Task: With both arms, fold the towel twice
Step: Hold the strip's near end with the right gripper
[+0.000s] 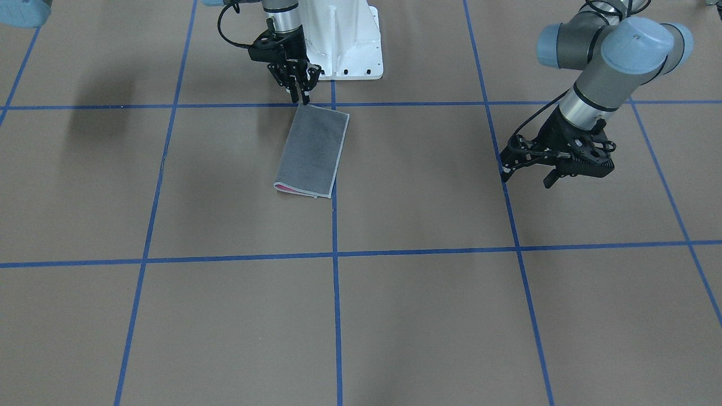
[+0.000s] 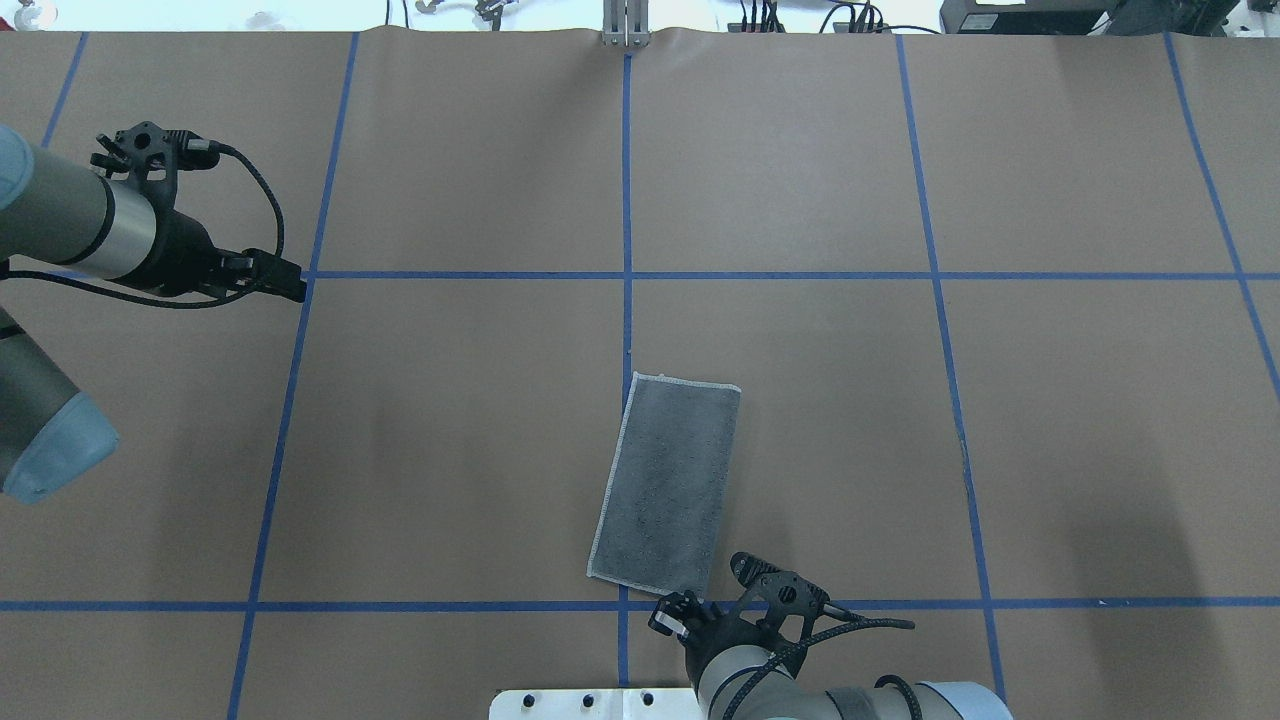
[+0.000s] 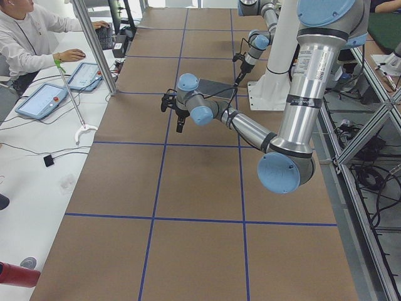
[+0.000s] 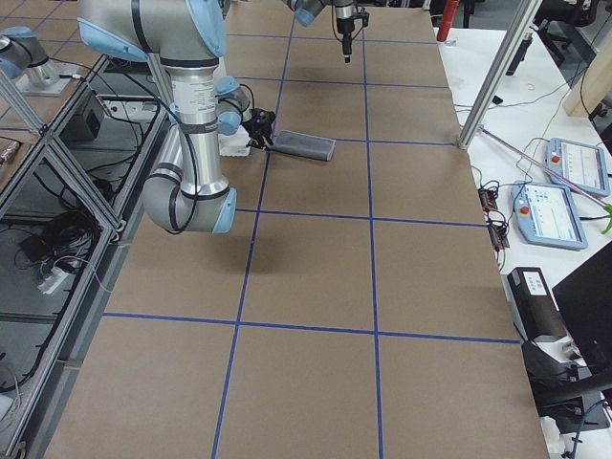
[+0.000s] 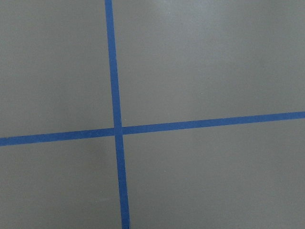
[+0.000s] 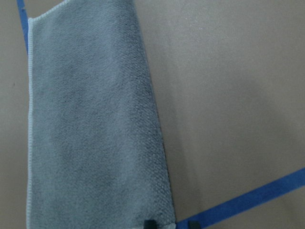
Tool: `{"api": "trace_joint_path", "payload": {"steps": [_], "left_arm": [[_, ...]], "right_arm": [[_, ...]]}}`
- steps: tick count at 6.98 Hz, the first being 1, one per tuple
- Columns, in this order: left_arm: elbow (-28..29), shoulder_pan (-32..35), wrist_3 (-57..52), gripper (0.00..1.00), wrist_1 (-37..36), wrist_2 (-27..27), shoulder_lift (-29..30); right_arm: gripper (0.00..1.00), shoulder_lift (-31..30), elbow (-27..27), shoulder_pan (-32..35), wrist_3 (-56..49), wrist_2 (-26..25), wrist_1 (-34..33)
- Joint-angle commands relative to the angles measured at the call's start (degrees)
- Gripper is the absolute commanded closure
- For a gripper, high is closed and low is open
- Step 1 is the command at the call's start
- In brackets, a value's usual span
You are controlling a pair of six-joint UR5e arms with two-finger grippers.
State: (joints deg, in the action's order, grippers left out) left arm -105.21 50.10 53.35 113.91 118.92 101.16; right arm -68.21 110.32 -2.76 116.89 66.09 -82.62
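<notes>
The towel lies once-folded, grey face up, on the tabletop just in front of the robot's base. Its long axis runs from near to far and leans a little to the right at the far end. A sliver of pink shows at that far short end.

The right gripper stands at the near right corner, its fingers still partly open and closing and its tip touching the edge there. They do not yet pinch the cloth.

The left gripper hangs well apart on the far left, its fingers spread and holding nothing.

The second fold probably runs along the long axis, near end over far end. The right arm is already in place, while the left must cross to the near left corner.
</notes>
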Motion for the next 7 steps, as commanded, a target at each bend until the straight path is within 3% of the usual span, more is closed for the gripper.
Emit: {"api": "trace_joint_path", "payload": {"steps": [1, 2, 7], "left_arm": [[0.00, 0.00, 0.00, 0.00, 0.00, 0.00, 0.00], [0.00, 0.00, 0.00, 0.00, 0.00, 0.00, 0.00], [0.00, -0.09, 0.18, 0.00, 0.09, 0.00, 0.09]], "right_arm": [[0.80, 0.27, 0.16, 0.04, 0.00, 0.00, 0.00], [1.00, 0.27, 0.16, 0.04, 0.00, 0.00, 0.09], [1.00, 1.06, 0.86, 4.50, -0.61, -0.70, 0.17]]}}
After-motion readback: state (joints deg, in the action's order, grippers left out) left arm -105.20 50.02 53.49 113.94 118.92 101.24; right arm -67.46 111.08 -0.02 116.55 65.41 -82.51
